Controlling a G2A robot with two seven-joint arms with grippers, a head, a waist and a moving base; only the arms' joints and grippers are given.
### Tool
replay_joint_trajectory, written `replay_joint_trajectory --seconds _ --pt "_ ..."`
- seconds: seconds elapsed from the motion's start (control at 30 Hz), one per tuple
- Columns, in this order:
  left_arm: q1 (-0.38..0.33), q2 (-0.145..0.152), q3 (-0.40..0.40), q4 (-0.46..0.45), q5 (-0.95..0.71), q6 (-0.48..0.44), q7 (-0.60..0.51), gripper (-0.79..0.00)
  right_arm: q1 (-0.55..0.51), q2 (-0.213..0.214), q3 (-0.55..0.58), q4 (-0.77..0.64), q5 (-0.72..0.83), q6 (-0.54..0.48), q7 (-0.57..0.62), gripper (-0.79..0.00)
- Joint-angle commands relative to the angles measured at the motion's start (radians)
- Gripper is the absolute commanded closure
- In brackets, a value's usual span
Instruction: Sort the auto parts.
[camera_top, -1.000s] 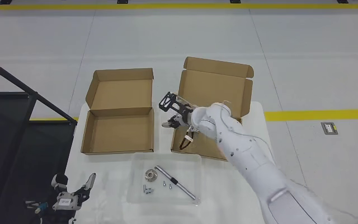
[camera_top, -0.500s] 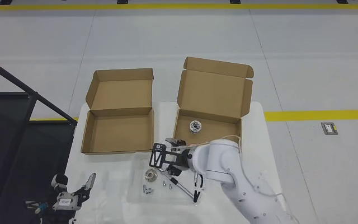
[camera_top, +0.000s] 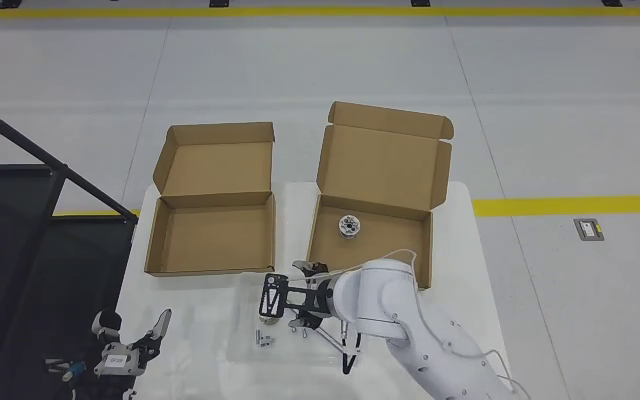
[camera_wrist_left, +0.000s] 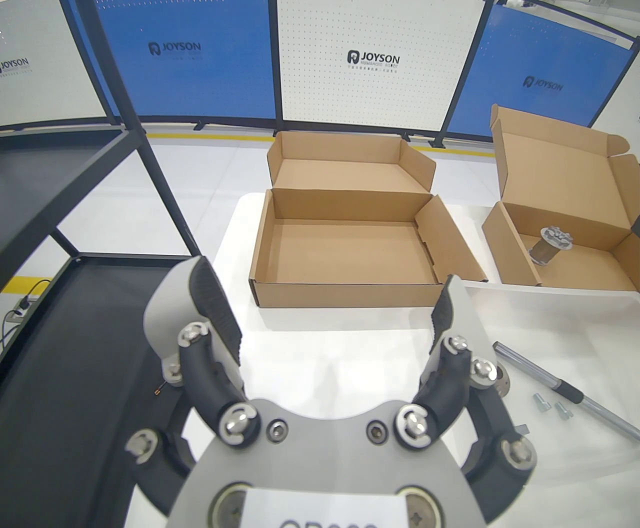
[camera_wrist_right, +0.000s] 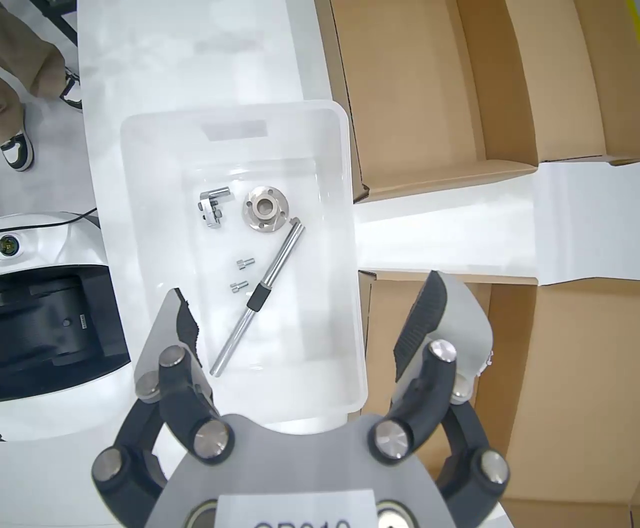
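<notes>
A clear tray (camera_wrist_right: 345, 210) holds a round metal flange (camera_wrist_right: 266, 208), a small bracket (camera_wrist_right: 212, 206), two little bolts (camera_wrist_right: 245, 263) and a long steel rod (camera_wrist_right: 260, 295). My right gripper (camera_wrist_right: 305, 287) hangs open high above the tray and grips nothing. From the top, the right gripper (camera_top: 268, 300) covers the flange, with the bracket (camera_top: 264, 340) beside it. A gear-like part (camera_top: 348, 225) stands in the right cardboard box (camera_top: 420, 265). The left box (camera_top: 210, 235) is bare. My left gripper (camera_top: 132, 325) sits open at the table's near left corner, seen as (camera_wrist_left: 325, 272).
A black metal rack (camera_top: 40, 250) stands to the left of the table, close to the left gripper. Both boxes have raised lids at the back. White table (camera_top: 470, 300) surface lies to the right of the tray.
The right arm swung from the right box back over the tray and came down towards the flange. The gear-like part now stands in the right box. The left arm kept still.
</notes>
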Motion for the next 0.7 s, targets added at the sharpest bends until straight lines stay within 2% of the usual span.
replay_joint_trajectory --seconds 0.0,0.17,0.2,0.37,0.5,0.67 --pt "0.0 0.0 0.0 0.0 0.0 0.0 0.0 -0.785 0.0 0.0 0.0 0.0 0.0 0.0 0.0 -0.785" --pt "0.0 0.0 0.0 0.0 0.0 0.0 0.0 -0.785 -0.007 -0.002 -0.016 0.003 -0.018 0.01 -0.051 -0.785" --pt "0.0 0.0 0.0 0.0 0.0 0.0 0.0 -0.785 -0.006 -0.004 -0.023 0.015 -0.029 0.041 -0.045 -0.785" --pt "0.0 0.0 0.0 0.0 0.0 0.0 0.0 -0.785 0.026 -0.037 -0.122 0.039 -0.048 0.225 0.082 -0.785" --pt "0.0 0.0 0.0 0.0 0.0 0.0 0.0 -0.785 0.047 -0.074 -0.224 0.05 -0.107 0.411 0.257 -0.785" --pt "0.0 0.0 0.0 0.0 0.0 0.0 0.0 -0.785 0.054 -0.112 -0.294 0.08 -0.127 0.552 0.378 -0.785"
